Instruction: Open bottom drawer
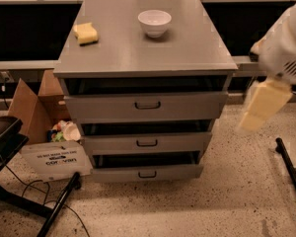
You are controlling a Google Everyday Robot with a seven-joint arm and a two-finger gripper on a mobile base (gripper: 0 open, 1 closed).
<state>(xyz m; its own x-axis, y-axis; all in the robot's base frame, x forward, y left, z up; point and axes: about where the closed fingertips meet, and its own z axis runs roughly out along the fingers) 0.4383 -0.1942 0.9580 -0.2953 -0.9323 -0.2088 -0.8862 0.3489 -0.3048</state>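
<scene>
The grey cabinet stands in the middle of the camera view with three drawers. The bottom drawer is the lowest one, with a shallow grey front and a small dark bail handle. A dark gap shows above its front. The middle drawer and the taller top drawer sit above it. My gripper, pale yellow under a white arm, hangs at the right edge, to the right of the cabinet at about top-drawer height and apart from every handle.
A white bowl and a yellow sponge lie on the cabinet top. An open cardboard box with rubbish and a white sign stand at the left. Black stand legs lie on the floor at lower left and right.
</scene>
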